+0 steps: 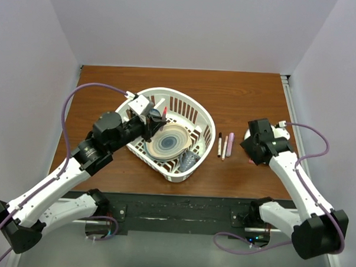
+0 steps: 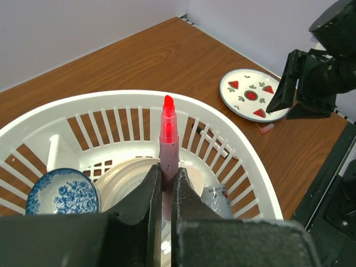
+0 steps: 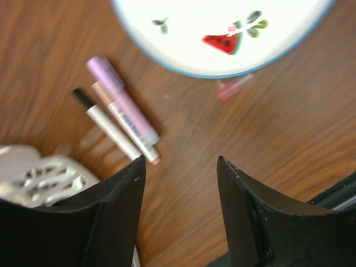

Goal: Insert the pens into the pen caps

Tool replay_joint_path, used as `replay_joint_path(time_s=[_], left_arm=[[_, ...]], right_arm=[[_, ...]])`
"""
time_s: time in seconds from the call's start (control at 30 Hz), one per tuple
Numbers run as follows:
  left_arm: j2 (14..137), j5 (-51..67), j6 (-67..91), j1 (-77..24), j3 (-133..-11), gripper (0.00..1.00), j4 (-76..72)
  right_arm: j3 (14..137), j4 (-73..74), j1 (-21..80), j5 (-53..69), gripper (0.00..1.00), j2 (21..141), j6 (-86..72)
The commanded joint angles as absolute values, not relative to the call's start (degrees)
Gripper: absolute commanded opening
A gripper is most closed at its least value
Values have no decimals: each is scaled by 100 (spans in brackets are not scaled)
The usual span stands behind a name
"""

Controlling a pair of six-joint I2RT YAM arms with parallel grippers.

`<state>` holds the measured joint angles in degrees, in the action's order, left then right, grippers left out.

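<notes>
– Pink barrel, red tip: where's that pen (image 2: 168, 139)?
– Upright, clamped in the left jaws over the white basket (image 2: 111, 95). Right jaws gape just beside three pens (image 1: 225, 145) lying right of it. Print unreadable.

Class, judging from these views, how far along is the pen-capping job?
Done: three pens beside the basket look capped. In hand: the left gripper holds an uncapped red pen over the basket. Left: a small pink cap lies by the plate, and the right gripper hangs open near it.
</notes>
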<state>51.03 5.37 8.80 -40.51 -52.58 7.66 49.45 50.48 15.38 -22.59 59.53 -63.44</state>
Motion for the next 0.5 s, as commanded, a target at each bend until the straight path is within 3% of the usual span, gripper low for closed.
replay_joint_path(time_s=[0.0,0.13,0.47], left_arm=[[4869,457,580,-4025,-5080,0,641],[4825,536,606,-4034,-5080,0,598],[4667,563,694,-4025,-4957,0,492]], right_arm=[[4896,5238,1415,-2883,54,6652,-7706],[4922,5370,1283,-2944,42,7259,-8287],[4149,4448,1266,-3331,43,7128,-9042]])
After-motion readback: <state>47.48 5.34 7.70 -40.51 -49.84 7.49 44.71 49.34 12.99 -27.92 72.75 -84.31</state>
